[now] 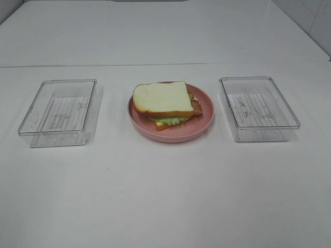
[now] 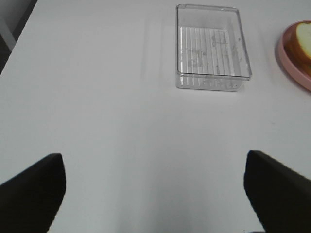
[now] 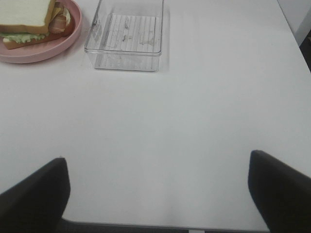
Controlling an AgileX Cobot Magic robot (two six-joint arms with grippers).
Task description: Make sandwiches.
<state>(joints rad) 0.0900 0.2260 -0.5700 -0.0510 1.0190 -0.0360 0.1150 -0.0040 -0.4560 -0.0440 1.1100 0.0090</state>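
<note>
Black fingertips point(image 2: 34, 187) of the left gripper point(image 2: 154, 194) and right gripper point(image 3: 158, 194) are spread wide, nothing grasped, above bare table point(image 1: 165, 196). Beyond, 2 clear trays point(image 1: 59, 111) point(image 1: 258, 107) flank a pink plate point(image 1: 199, 129) on which the sandwich point(image 1: 164, 103) is stacked. Assembly is judged finished; only retreat appears needed.

White desk point(image 1: 165, 196): pink plate point(image 1: 202, 126) at centre; clear trays at 9 o'clock point(image 1: 36, 121) and 3 o'clock point(image 1: 289, 116).
</note>
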